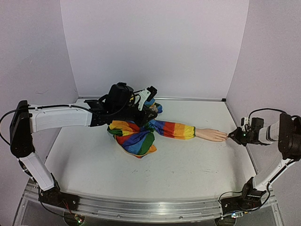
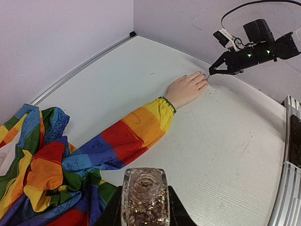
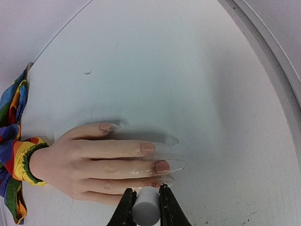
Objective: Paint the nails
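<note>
A pale peach mannequin hand [image 1: 211, 135] lies flat on the white table at the end of a rainbow-striped sleeve [image 1: 171, 129], fingers pointing right. Its nails [image 3: 161, 165] carry long clear tips, and some show pinkish polish. My right gripper [image 3: 146, 190] is shut on a grey cylindrical brush cap [image 3: 146, 209], right at the tip of the finger nearest the camera. From the left wrist, that gripper [image 2: 211, 71] sits at the hand's [image 2: 187, 88] fingertips. Over the bunched garment, my left gripper [image 2: 145, 188] is shut on a clear glass bottle [image 2: 145, 197] of glittery polish.
The bundled rainbow garment [image 1: 134, 136] lies mid-table under the left arm. Pale walls close in the back and both sides. A raised table rim [image 3: 263, 52] runs just right of the hand. A metal rail [image 1: 141, 207] lines the near edge.
</note>
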